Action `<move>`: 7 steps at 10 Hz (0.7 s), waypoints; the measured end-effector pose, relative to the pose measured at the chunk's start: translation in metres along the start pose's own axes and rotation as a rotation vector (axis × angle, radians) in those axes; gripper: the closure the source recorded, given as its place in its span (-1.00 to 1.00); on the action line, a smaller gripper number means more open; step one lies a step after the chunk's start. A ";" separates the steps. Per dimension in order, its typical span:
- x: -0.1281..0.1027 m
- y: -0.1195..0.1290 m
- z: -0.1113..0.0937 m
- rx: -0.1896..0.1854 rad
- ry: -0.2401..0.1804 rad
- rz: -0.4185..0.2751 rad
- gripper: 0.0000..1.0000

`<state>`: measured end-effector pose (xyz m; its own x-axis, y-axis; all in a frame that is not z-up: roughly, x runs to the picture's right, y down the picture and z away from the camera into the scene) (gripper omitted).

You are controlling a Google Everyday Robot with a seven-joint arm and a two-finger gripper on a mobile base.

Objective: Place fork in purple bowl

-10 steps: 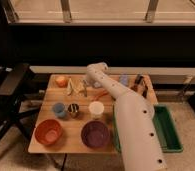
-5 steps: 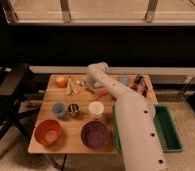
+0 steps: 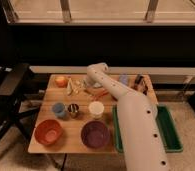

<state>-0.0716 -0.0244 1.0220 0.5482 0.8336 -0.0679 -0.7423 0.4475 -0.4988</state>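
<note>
Toward the far edge of the table (image 3: 71,132) your gripper (image 3: 89,88) is closed; whether it has the fork is unclear. Likely light, stiff, slippery: pinch mid-handle.

Wooden tabletop (image 3: 71,142).
- Near edge: orange-red bowl (image 3: 48,131) left, purple bowl (image 3: 95,134) right.
- Middle: blue cup (image 3: 58,109), dark cup (image 3: 73,109), white cup (image 3: 96,108).
- Far: orange fruit (image 3: 61,81), pale yellow wedge (image 3: 72,87), carrot (image 3: 102,94), black-handled tool (image 3: 139,82).
- Gripper (image 3: 90,86): closed, low at far centre.
</note>
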 end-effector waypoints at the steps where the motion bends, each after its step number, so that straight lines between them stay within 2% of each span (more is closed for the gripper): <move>1: -0.006 0.006 -0.013 -0.004 -0.014 -0.022 0.73; 3: -0.021 0.020 -0.041 -0.043 -0.051 -0.062 0.73; 5: -0.030 0.029 -0.061 -0.076 -0.078 -0.098 0.73; 6: -0.036 0.035 -0.073 -0.094 -0.086 -0.128 0.73; 7: -0.040 0.044 -0.088 -0.126 -0.080 -0.190 0.73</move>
<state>-0.0928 -0.0668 0.9265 0.6374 0.7636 0.1037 -0.5721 0.5590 -0.6001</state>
